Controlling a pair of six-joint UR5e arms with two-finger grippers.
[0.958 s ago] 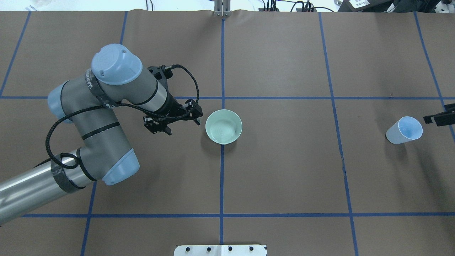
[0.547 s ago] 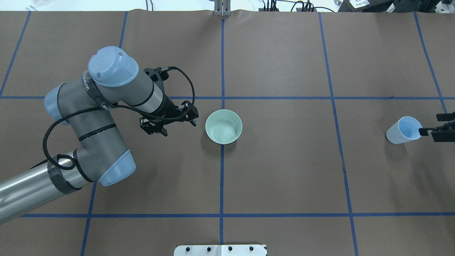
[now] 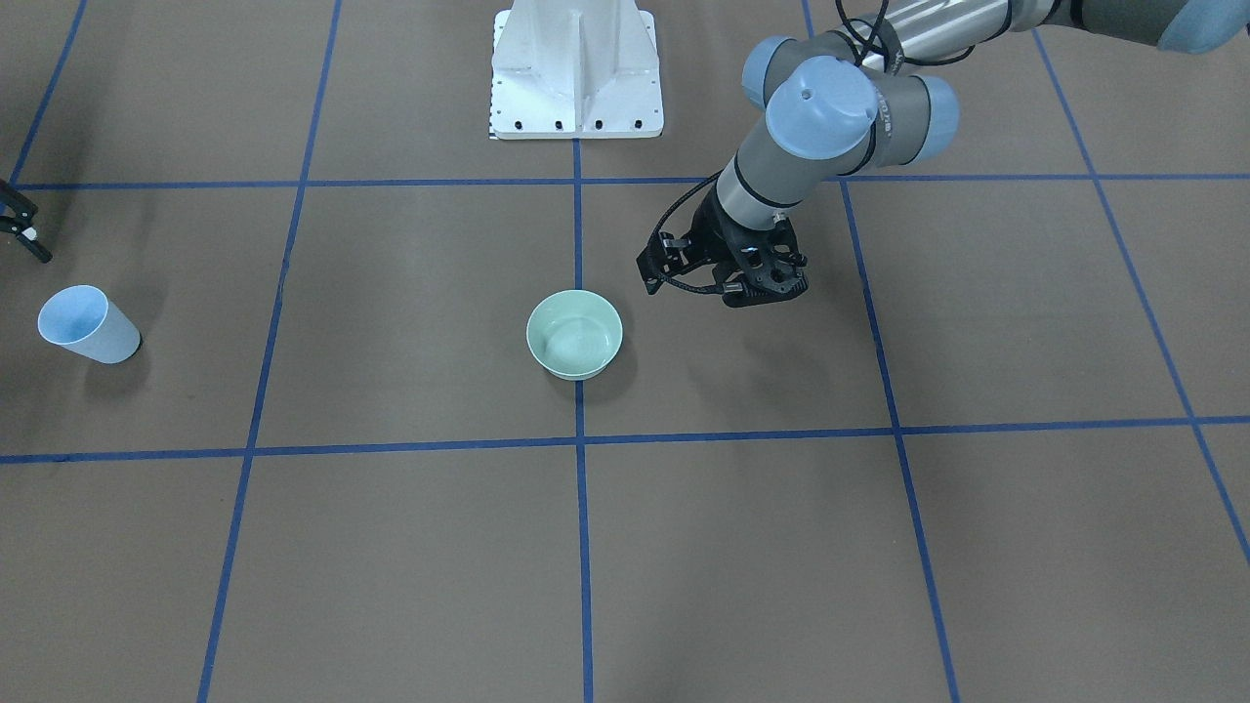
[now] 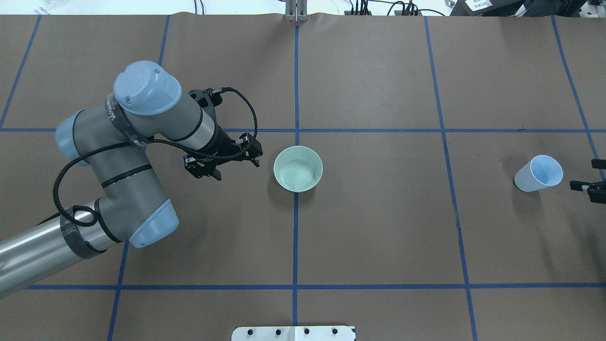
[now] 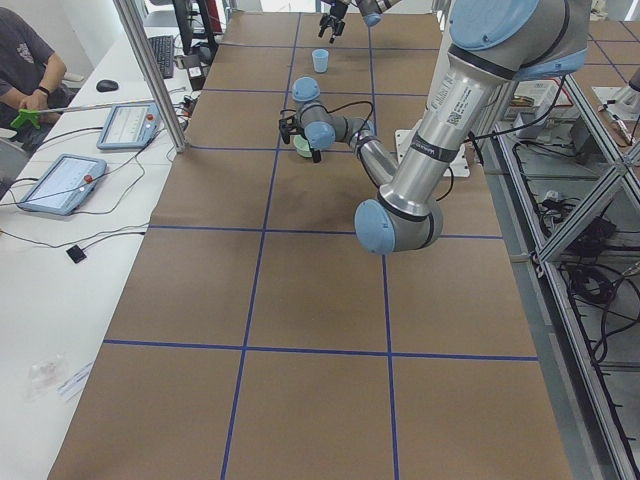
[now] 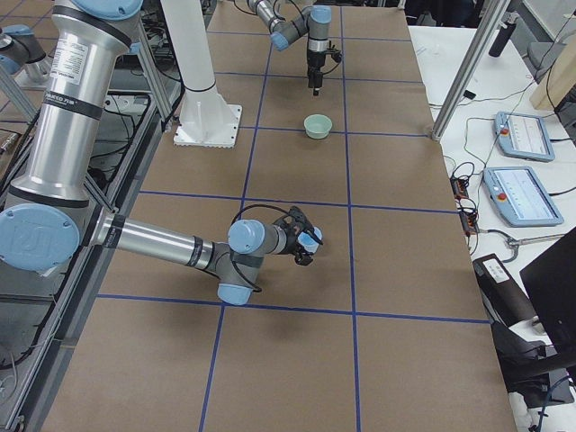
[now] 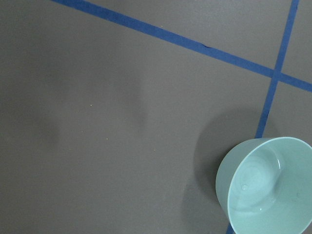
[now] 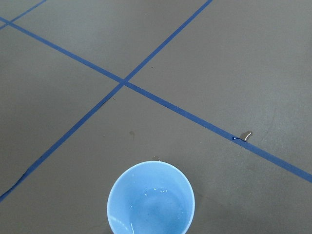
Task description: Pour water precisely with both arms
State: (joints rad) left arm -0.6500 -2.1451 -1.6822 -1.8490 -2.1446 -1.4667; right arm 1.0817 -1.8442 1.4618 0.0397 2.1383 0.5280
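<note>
1. The left arm (image 4: 128,156) reaches in over the worktop (image 4: 378,227), and the left gripper (image 4: 222,163) hangs pointing down, just beside the green bowl (image 4: 298,168) on the bowl's left, not touching it.
2. That gripper's jaws are wide apart. Its wrist camera shows no fingers, only the bowl at the lower right and bare brown paper. I see nothing in its grasp.
3. The bowl stands upright at the middle of the worktop, on the centre blue tape line.
4. The bowl is empty, with only its bare round floor showing.
5. The blue cup (image 4: 539,173) stands upright near the worktop's right edge. A few wet glints cling to its inside floor in the right wrist view.
6. The right gripper (image 4: 583,174) sits at that right edge, just beside the cup and clear of it. Its two fingers are spread apart and grasp nothing.
</note>
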